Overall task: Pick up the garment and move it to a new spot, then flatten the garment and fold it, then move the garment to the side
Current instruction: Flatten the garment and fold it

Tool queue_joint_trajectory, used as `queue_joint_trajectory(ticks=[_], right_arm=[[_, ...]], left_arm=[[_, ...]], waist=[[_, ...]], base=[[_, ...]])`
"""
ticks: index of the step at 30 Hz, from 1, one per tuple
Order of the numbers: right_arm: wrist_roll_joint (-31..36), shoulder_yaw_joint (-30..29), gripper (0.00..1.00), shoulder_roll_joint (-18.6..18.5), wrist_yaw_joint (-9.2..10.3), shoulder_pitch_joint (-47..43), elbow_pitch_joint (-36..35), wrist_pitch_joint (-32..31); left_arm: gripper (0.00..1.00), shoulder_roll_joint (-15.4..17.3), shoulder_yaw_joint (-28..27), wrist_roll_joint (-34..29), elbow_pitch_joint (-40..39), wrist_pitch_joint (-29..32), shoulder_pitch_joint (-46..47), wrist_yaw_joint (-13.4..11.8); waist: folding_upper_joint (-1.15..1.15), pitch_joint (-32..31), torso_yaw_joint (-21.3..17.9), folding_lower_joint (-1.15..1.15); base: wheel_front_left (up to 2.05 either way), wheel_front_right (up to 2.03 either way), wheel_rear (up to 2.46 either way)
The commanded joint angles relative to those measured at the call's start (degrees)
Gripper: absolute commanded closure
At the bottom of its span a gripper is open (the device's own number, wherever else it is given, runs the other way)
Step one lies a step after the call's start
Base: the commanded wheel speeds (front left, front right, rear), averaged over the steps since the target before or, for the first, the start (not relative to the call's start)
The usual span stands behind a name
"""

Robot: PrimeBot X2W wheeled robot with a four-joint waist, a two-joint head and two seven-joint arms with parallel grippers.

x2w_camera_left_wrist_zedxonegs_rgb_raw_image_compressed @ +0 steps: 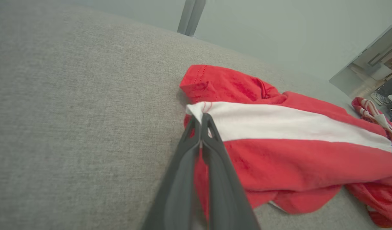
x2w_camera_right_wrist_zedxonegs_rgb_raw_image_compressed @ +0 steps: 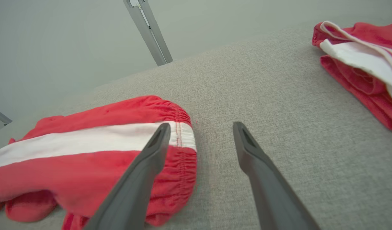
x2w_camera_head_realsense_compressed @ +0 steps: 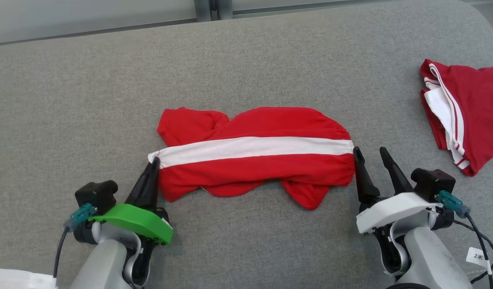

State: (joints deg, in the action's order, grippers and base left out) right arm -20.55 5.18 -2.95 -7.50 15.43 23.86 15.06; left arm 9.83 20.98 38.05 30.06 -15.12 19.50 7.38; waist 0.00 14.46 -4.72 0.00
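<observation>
A red garment with a white stripe lies stretched sideways across the middle of the grey cloth surface. My left gripper is shut on the garment's left end, pinching the white stripe's corner. At the elastic right end, my right gripper stands open; its inner finger lies over the hem and its outer finger is over bare cloth. The garment is rumpled along its near edge.
A second red and white garment lies folded at the far right, close to the surface's edge. A metal frame post stands behind the far edge. Bare grey surface spreads to the far side and left.
</observation>
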Motion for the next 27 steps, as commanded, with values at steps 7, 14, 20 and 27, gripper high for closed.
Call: queue_joint_trajectory(ticks=[7, 14, 20, 27], right_arm=[[-6.75, 3.57, 0.00, -0.56, 0.03, 1.17, 0.78, 0.14], [-12.99, 6.06, 0.00, -1.96, 0.03, 2.18, 0.34, 0.14], [-17.00, 8.25, 0.00, -3.30, 0.03, 2.88, 1.52, 0.14], [-22.53, 11.46, 0.12, -5.68, 0.03, 4.82, 3.12, 0.14]], left_arm=[[1.00, -0.79, -4.25, -5.97, 0.91, 0.02, -1.04, 0.16], [1.00, -1.17, -4.22, -7.61, 1.04, 0.02, -1.03, 0.16], [1.00, -1.44, -4.22, -8.14, 1.20, 0.02, -1.44, 0.16], [1.00, -1.46, -4.61, -8.89, 1.28, 0.02, -1.73, 0.16]], waist=[[0.00, 0.50, 0.89, 0.00], [0.00, 0.85, 1.68, 0.00], [0.00, 0.62, 2.02, 0.00], [0.00, 0.32, 2.31, 0.00]], base=[[0.00, 0.00, 0.00], [0.00, 0.00, 0.00], [0.00, 0.00, 0.00], [0.00, 0.00, 0.00]])
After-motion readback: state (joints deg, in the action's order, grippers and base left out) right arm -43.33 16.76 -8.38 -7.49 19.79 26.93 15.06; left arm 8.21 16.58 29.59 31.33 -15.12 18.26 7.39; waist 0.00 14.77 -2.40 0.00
